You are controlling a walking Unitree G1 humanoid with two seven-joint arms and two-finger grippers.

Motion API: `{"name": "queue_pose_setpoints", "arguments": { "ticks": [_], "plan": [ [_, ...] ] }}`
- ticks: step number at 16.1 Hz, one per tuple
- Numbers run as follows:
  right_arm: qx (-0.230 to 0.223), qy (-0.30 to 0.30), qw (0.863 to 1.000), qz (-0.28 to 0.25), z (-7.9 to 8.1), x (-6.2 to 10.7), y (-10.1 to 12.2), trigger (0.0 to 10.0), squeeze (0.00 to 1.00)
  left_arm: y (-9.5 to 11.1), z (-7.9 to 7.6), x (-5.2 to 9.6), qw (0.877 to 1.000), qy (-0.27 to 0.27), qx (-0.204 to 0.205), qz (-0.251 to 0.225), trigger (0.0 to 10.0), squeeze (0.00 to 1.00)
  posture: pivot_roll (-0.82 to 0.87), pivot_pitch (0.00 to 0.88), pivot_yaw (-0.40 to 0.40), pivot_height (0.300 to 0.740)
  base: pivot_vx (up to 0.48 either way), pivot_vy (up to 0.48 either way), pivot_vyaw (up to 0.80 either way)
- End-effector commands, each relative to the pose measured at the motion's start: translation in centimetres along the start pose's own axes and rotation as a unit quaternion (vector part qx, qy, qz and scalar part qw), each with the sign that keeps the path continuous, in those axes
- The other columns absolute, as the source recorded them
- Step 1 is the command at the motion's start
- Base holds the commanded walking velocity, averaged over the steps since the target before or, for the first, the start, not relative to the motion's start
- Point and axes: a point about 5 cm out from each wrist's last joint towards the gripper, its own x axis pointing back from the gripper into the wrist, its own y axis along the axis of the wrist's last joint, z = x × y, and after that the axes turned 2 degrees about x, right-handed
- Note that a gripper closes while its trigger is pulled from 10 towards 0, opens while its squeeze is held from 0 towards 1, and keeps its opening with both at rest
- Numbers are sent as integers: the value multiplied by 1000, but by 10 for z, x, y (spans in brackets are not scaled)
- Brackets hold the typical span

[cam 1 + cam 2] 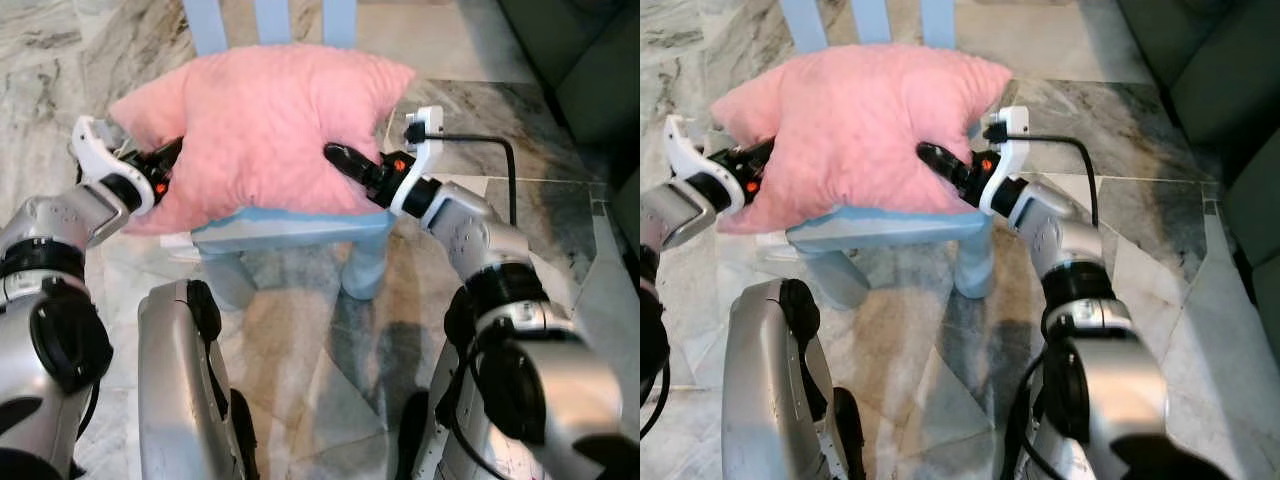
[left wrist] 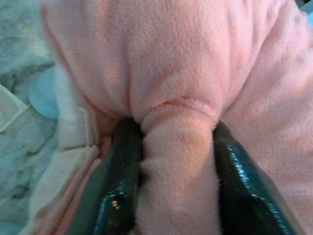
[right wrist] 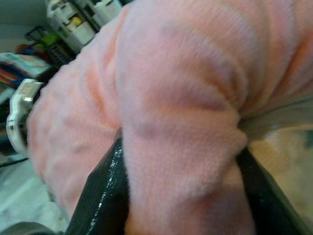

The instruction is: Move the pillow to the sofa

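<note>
Pink pillow (image 1: pixel 260 125) is pinched in folds by left pincer (image 2: pixel 176 161) and right pincer (image 3: pixel 181 181).

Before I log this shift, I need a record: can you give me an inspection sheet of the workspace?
Surface: pale blue chair, seat under the pillow.
Job's things: pink pillow lying on the chair seat.
Clutter: nothing seen.
Grippers: left pincer shut on the pillow's left edge; right pincer shut on a fold at its right edge.
Cables: black cable running from the right wrist.
Surroundings: marble floor; dark green sofa at the right.
</note>
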Motion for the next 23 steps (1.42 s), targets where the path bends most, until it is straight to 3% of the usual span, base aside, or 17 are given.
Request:
{"name": "queue_pose_setpoints", "arguments": {
  "ticks": [1,4,5,8,10,14,15,16,17,18,19,21,23],
  "plan": [
    [-1,-10,1000,24,2,6,-15,0,0,-24,17,4,999,25,9,44,0,0,21,290,30,300,0,0,0],
    [16,-26,999,10,5,17,-20,0,0,-38,23,7,1000,21,0,24,0,0,21,240,28,300,0,0,0],
    [24,-37,999,3,9,25,-22,0,0,-53,22,8,999,15,-43,17,0,0,14,172,24,300,0,0,0],
    [37,-68,997,-13,12,39,-24,0,0,-76,20,8,998,17,-55,-12,0,0,2,66,27,300,0,0,0],
    [49,-94,994,-21,14,48,-25,0,0,-91,10,6,995,5,-93,-32,0,0,-6,0,31,300,0,0,0],
    [102,-132,986,-5,26,61,-37,0,0,-108,-10,4,986,-17,-148,-75,0,0,-36,0,48,300,0,0,0],
    [118,-152,981,6,28,65,-44,8314,0,-112,-8,5,985,-1,-154,-81,0,0,-47,0,56,300,0,0,0],
    [131,-174,976,20,28,68,-50,10000,0,-116,-4,6,983,20,-160,-85,980,0,-56,0,61,300,0,0,0],
    [130,-198,971,27,29,73,-56,10000,0,-124,1,9,979,39,-183,-77,9020,0,-64,0,69,300,0,0,0],
    [133,-225,965,30,29,75,-60,10000,0,-132,7,9,966,71,-242,-53,10000,0,-72,0,78,300,0,0,0],
    [133,-239,961,32,30,76,-61,10000,0,-134,8,11,962,77,-258,-53,10000,0,-77,0,85,300,0,0,0],
    [162,-280,946,24,28,76,-57,10000,0,-139,16,13,957,102,-267,-55,10000,0,-83,0,96,300,0,0,0],
    [167,-296,940,13,25,74,-53,10000,0,-146,14,10,956,99,-269,-53,10000,0,-88,0,98,300,0,0,0]
  ]
}}
